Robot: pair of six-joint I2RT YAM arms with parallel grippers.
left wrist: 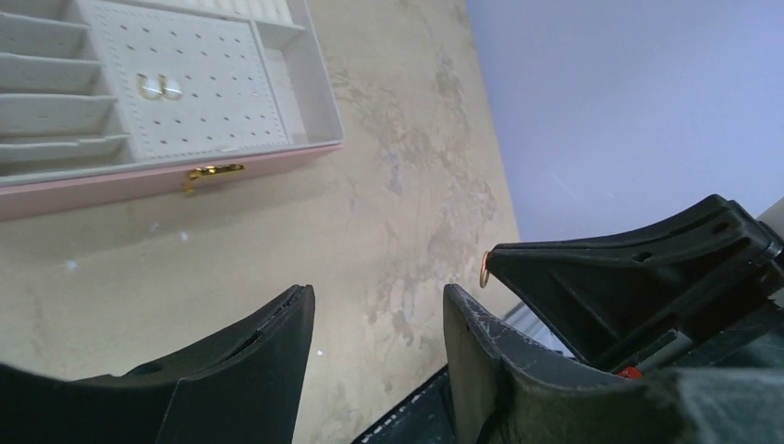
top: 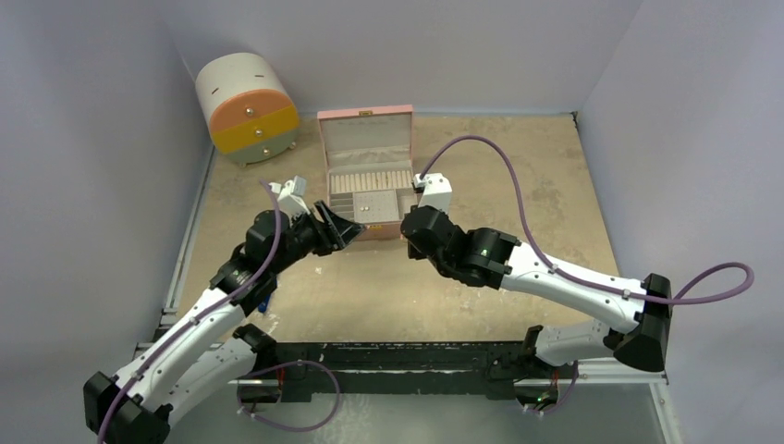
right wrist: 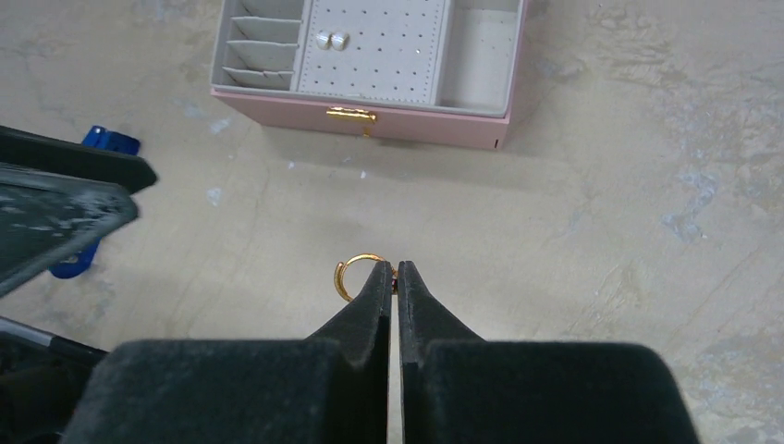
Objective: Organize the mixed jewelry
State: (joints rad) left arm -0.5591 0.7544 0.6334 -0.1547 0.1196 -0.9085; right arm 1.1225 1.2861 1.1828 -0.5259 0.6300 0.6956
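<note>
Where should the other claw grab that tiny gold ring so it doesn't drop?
Probably the bare curve of the gold ring that pokes out beside the right gripper's shut tips. The left gripper, jaws open, should come from that free side and pinch across the thin band, since the rest of the ring is clamped.

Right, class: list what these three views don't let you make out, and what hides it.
- Right wrist view: gold ring partly behind the shut right gripper.
- Right wrist view: blue tool mostly hidden by the left gripper.
- Left wrist view: pink box cut off by top and left edges.
- Top view: ring too small to find.
</note>
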